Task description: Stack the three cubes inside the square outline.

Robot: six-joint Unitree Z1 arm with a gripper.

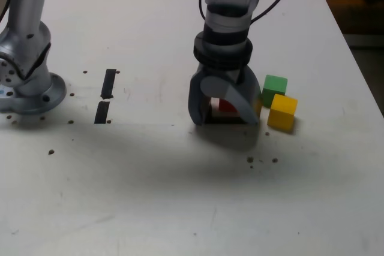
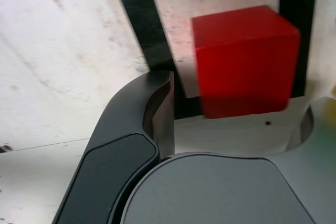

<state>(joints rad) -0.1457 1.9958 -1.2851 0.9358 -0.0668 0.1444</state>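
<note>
Now gripper is standing open, jaws straddling red cube inside square outline. Green cube and yellow cube are sitting at its 3 o'clock in the exterior view.

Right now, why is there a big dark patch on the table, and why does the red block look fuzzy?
Exterior view: the dark patch is shading across the table in front of the tool. Wrist view: the red block is very close, so its edges look soft.
</note>
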